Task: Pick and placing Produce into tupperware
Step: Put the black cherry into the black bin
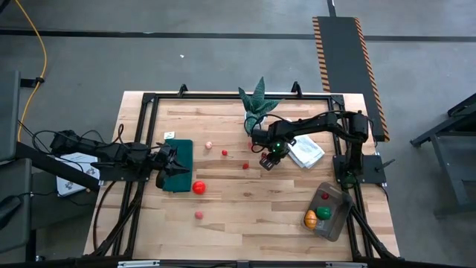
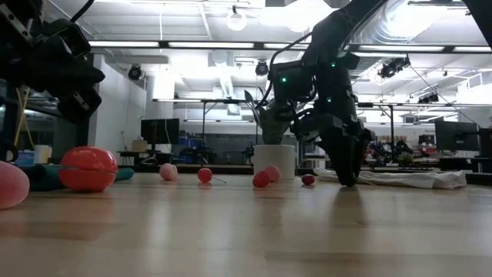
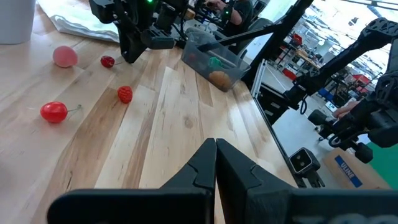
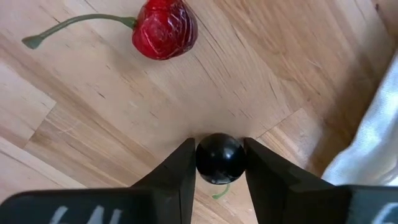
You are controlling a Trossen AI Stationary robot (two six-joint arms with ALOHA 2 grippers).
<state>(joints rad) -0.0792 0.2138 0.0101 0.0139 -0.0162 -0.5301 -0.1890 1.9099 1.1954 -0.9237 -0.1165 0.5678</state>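
The right pincer is down at the light wooden counter, just beside the crumpled white cloth, and its 2 dark fingers are pinching a small, glossy black round berry on a thin green stem. Near that berry lies a shiny dark red cherry with a long green stem, flat on the boards and apart from the fingers.

The clear greyish rectangular plastic tupperware sits well away from the cloth, toward the counter's near right corner. Inside it are 3 pieces: an orange round fruit, a green one and a small dark red one.

On the other side of the cloth, small red and pink fruits lie scattered across the middle of the counter, the biggest a round red tomato. The left pincer waits over the flat dark green mat, its fingers pressed together.
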